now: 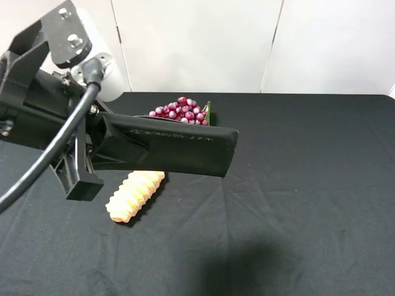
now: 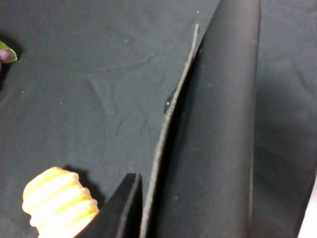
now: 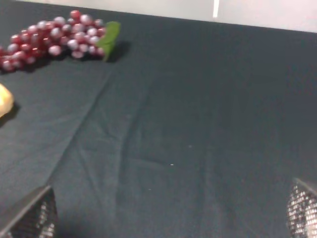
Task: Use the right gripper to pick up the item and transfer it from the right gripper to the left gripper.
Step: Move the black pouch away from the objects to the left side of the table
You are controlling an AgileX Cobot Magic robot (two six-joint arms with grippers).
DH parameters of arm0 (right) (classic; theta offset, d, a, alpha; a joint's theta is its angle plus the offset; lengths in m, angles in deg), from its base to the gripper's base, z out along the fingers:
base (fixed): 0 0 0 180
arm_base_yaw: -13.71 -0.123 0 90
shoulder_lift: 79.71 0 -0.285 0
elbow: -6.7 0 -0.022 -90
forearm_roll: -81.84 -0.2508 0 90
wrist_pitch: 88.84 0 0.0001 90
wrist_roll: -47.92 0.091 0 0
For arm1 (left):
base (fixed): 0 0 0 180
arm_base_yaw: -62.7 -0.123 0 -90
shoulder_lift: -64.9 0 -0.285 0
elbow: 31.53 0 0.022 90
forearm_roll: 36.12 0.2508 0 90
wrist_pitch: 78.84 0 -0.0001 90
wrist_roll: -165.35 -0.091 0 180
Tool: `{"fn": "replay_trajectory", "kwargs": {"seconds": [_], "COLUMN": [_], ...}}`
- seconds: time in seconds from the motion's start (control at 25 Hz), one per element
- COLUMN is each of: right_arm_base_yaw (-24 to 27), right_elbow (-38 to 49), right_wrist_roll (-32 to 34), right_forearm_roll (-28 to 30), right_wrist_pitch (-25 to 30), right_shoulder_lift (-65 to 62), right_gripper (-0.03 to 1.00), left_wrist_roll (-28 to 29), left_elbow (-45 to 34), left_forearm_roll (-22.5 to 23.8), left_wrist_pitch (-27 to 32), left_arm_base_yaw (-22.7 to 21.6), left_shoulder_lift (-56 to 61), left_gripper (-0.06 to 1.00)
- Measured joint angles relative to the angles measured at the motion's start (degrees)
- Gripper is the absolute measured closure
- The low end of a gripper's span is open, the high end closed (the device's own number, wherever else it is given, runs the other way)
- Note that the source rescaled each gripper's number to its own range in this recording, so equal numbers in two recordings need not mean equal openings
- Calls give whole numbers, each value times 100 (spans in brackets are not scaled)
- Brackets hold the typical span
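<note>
The item point(image 1: 179, 148), a flat, long black pouch, hangs above the table in the exterior high view, sticking out to the right from my left gripper point(image 1: 99, 151), which is shut on its left end. In the left wrist view the pouch point(image 2: 218, 139) crosses the frame from bottom to top, its stitched edge running beside one black finger point(image 2: 119, 213). My right gripper point(image 3: 167, 218) shows only in the right wrist view. Its two fingertips stand wide apart, open, with bare black cloth between them. The right arm is out of the exterior high view.
A red grape bunch point(image 1: 181, 111) point(image 3: 54, 37) lies on the black cloth point(image 1: 308, 185) behind the pouch. A ridged yellow piece point(image 1: 136, 194) point(image 2: 57, 203) lies below the pouch, toward the front. A white wall closes the back.
</note>
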Motion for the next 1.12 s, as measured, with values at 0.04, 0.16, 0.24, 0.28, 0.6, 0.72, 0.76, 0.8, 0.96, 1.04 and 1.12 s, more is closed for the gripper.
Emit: {"fn": "replay_trajectory", "kwargs": {"seconds": [0.04,0.16,0.24,0.28,0.6,0.72,0.76,0.8,0.96,1.04,1.12], "right_arm_base_yaw": [44,62,62,62,62,62,62,62,62,62,62], "right_elbow": [0,0,0,0,0,0,0,0,0,0,0], "right_wrist_roll": [0,0,0,0,0,6,6,6,6,6,6], "right_forearm_roll": [-23,-45,-53,-53,-60,-65,-65,-65,-65,-65,-65], "right_wrist_pitch": [0,0,0,0,0,0,0,0,0,7,7], "right_shoulder_lift": [0,0,-2,-2,-2,-2,-2,-2,-2,-2,-2], "right_gripper": [-3,-3,-3,-3,-3,-3,-3,-3,-3,-3,-3], "left_wrist_roll": [0,114,288,401,2367,3365,4121,4513,5905,6505,7056], "left_elbow": [0,0,0,0,0,0,0,0,0,0,0], "left_forearm_roll": [0,19,89,185,1913,2936,3646,4029,5421,6004,6560], "left_wrist_pitch": [0,-41,-158,-213,-599,-594,-541,-504,-82,162,358], "left_arm_base_yaw": [0,-6,-6,-6,-6,-6,-6,-6,-6,-6,-10], "left_shoulder_lift": [0,0,0,0,0,0,0,0,0,0,0], "left_gripper": [94,94,94,94,94,94,94,94,94,94,94]}}
